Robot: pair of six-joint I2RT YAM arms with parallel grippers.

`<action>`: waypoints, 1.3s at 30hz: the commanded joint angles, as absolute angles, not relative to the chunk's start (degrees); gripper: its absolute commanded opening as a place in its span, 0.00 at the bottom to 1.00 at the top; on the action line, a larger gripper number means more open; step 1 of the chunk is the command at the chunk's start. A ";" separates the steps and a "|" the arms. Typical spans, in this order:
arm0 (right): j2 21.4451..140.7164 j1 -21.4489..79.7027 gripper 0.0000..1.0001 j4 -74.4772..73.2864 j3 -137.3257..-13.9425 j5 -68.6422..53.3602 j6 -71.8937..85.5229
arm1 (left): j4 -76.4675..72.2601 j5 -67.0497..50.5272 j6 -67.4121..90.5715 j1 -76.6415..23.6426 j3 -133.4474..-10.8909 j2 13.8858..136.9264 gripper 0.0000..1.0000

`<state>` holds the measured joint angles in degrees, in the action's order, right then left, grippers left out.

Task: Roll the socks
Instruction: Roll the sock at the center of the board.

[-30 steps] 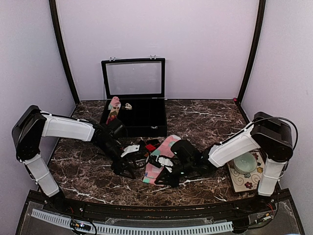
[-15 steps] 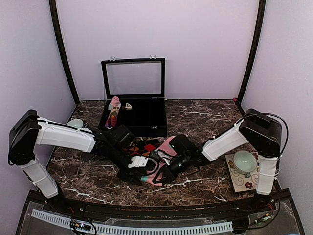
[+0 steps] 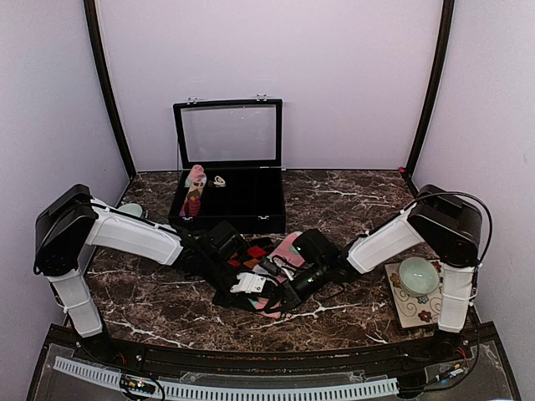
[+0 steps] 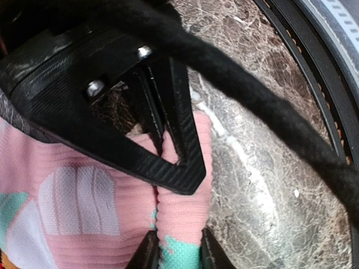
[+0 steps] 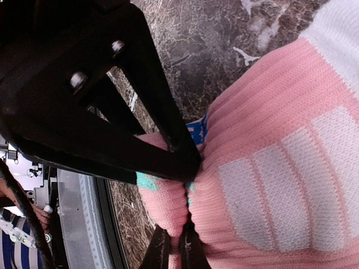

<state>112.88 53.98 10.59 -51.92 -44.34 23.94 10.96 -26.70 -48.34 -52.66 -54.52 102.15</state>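
The pink sock [image 3: 290,246] with teal and white spots lies mid-table, on top of the black argyle sock [image 3: 252,254]. My left gripper [image 3: 253,285] and right gripper [image 3: 282,294] meet at the pink sock's near end. In the left wrist view my left gripper [image 4: 179,253] is shut on a raised fold of the pink sock [image 4: 185,207], with a finger of the right gripper [image 4: 168,159] just beyond it. In the right wrist view my right gripper [image 5: 175,252] is shut on the same fold of the pink sock [image 5: 168,207].
An open black case [image 3: 251,219] with a glass lid stands at the back, and an upright tan-and-red roll [image 3: 194,189] is in its left side. A teal bowl [image 3: 418,276] sits on a floral mat at the right. Another small bowl [image 3: 129,210] sits at the left.
My left gripper has moved right and nearer, to the pink sock's near end beside the right gripper. The sock's near end has bunched into a fold between them.
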 commanded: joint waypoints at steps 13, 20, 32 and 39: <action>106.20 53.79 0.91 7.82 -42.39 -27.66 27.33 | 19.17 -37.10 -38.03 -47.86 -58.67 108.86 0.00; 96.75 53.88 0.99 9.73 -36.58 -16.83 25.67 | 24.83 -40.95 -34.54 -45.70 -64.14 114.35 0.00; 59.46 56.59 1.00 18.48 -19.32 24.45 31.55 | 28.70 -43.93 -31.48 -43.57 -67.21 117.88 0.00; 58.74 60.24 1.00 30.11 -15.88 9.29 2.40 | 34.12 -48.31 -29.28 -41.37 -71.92 123.20 0.00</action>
